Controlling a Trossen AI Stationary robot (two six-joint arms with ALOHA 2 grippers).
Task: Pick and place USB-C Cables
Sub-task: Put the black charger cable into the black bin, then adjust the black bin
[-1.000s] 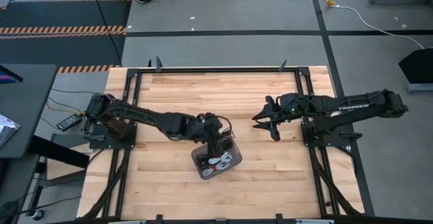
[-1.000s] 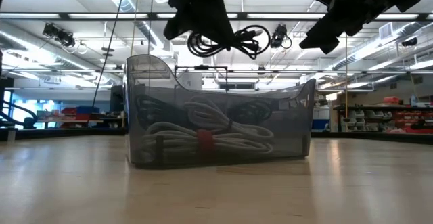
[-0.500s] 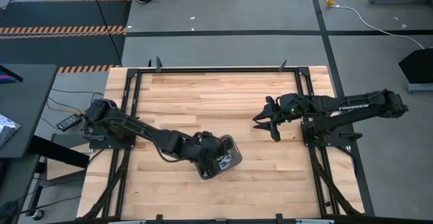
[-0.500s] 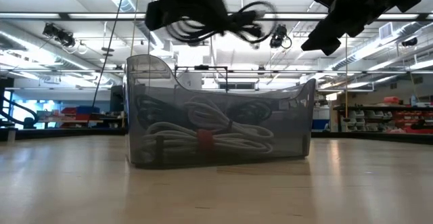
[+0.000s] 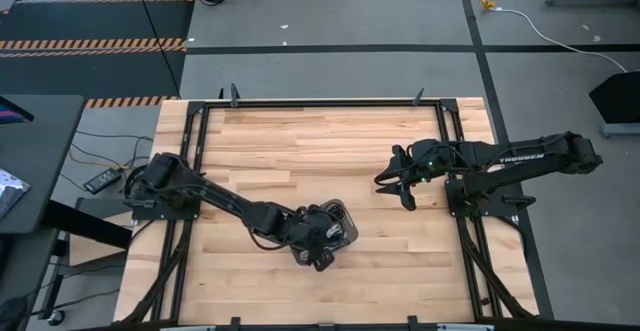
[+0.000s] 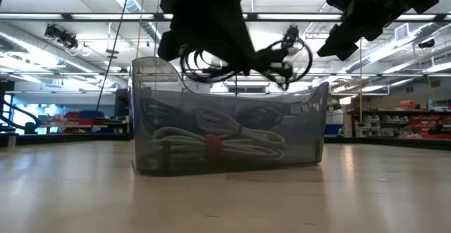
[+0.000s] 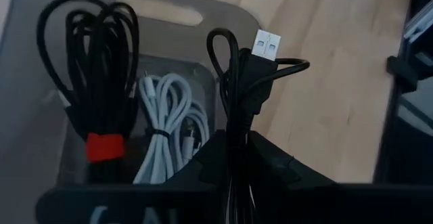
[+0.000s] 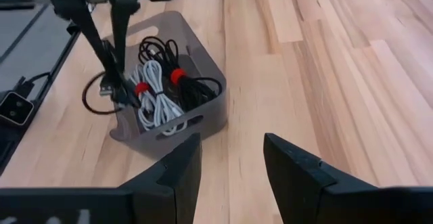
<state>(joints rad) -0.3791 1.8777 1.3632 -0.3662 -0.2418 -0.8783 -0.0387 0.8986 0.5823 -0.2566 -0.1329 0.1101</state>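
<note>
Placing step: my left jaws (image 7: 233, 158) are clamped on a black coiled USB cable (image 7: 245, 82), hanging just above the grey translucent plastic tray (image 6: 310, 131). Next: lower into free space, then release. Below the jaws lie a red-banded black bundle (image 7: 101, 102) and a white bundle (image 7: 166, 126), crowding the drop. My right jaws (image 8: 230, 160) are partly open, well apart over the wooden table (image 5: 300, 141).

Beneath the left gripper (image 5: 320, 254), the arm hides most of the grey tray (image 5: 347, 223) and its cable bundles (image 7: 166, 126) in the high view.

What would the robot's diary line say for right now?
left gripper: shut on black cable, above grey tray | right gripper: open, waiting apart
</note>
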